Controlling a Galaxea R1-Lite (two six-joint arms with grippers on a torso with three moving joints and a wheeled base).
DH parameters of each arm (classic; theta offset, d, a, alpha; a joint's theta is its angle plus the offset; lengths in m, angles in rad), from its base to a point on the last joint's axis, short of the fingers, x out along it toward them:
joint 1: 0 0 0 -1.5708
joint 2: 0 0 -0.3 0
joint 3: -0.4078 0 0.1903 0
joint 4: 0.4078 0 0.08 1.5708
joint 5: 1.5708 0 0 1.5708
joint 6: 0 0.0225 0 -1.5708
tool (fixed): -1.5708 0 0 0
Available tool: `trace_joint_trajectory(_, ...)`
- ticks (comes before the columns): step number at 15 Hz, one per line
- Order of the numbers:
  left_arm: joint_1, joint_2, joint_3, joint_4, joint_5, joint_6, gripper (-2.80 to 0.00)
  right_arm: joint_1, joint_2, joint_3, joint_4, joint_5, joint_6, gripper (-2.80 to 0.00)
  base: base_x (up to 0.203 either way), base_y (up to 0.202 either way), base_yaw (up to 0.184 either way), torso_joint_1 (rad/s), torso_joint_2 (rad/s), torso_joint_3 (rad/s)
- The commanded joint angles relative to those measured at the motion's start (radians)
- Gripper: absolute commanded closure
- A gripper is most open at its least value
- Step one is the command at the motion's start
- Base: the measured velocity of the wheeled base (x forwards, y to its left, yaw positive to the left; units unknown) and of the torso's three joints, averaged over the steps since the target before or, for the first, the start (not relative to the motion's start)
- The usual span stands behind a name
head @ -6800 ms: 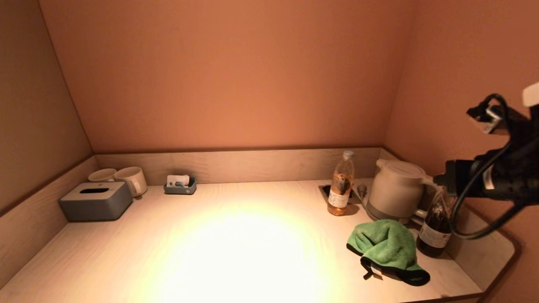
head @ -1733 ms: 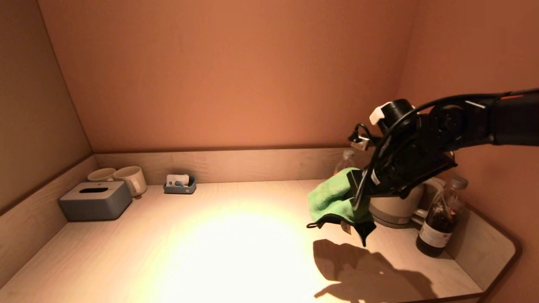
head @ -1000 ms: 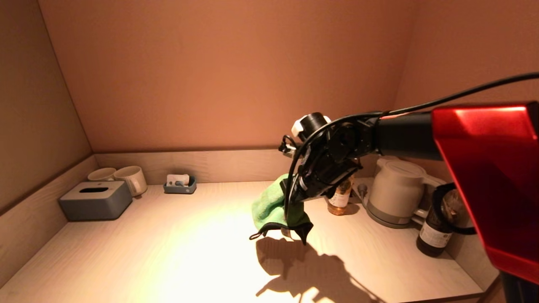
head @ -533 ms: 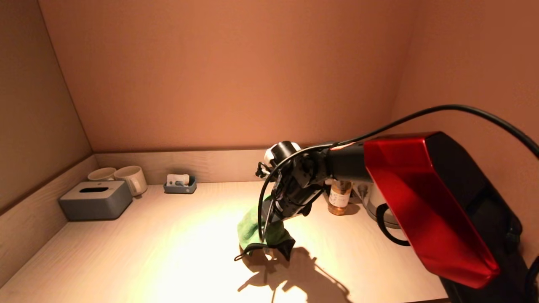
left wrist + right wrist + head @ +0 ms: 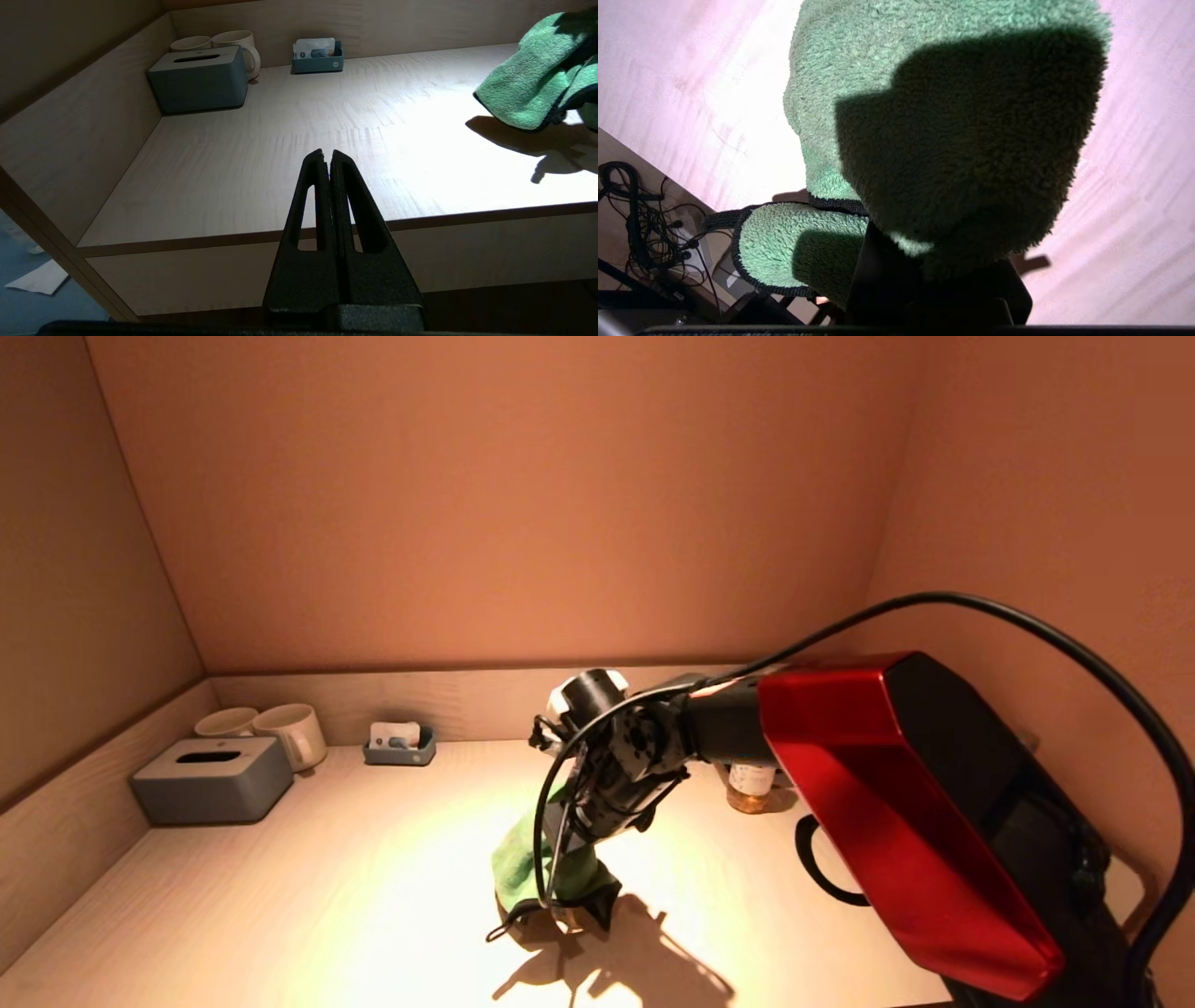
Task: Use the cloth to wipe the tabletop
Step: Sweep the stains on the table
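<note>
The green cloth (image 5: 523, 863) with black edging hangs from my right gripper (image 5: 569, 845), which is shut on it over the middle front of the light wood tabletop (image 5: 308, 859). The cloth's lower end is at or just above the surface. In the right wrist view the cloth (image 5: 924, 116) covers the fingers. It also shows in the left wrist view (image 5: 528, 88). My left gripper (image 5: 327, 156) is shut and empty, parked above table height in front of the table's front edge.
A grey tissue box (image 5: 213, 782), two white mugs (image 5: 280, 733) and a small grey tray (image 5: 400, 745) stand at the back left. An amber bottle (image 5: 750, 784) stands at the back right, partly behind my red right arm (image 5: 896, 803). Walls enclose three sides.
My right gripper picked the cloth up from the right near the kettle, carried it left and lowered it toward the middle front of the tabletop. The left arm has not moved.
</note>
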Motion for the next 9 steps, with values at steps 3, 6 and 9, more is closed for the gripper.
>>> trace_joint_trajectory(3,0.0,0.0,0.0,0.0,0.0,0.0,0.0,0.041,0.043,0.0,-0.245,-0.029,-0.01,0.0,0.0,0.0,0.0,0.0,0.0,0.0)
trace_joint_trajectory(6,0.0,0.0,0.0,0.0,0.0,0.0,0.0,0.065,0.084,0.0,-0.357,-0.06,-0.03,0.0,0.0,0.0,0.0,0.0,0.0,0.0)
trace_joint_trajectory(9,0.0,0.0,0.0,0.0,0.0,0.0,0.0,0.096,0.128,0.0,-0.492,-0.076,-0.043,0.0,0.0,0.0,0.0,0.0,0.0,0.0)
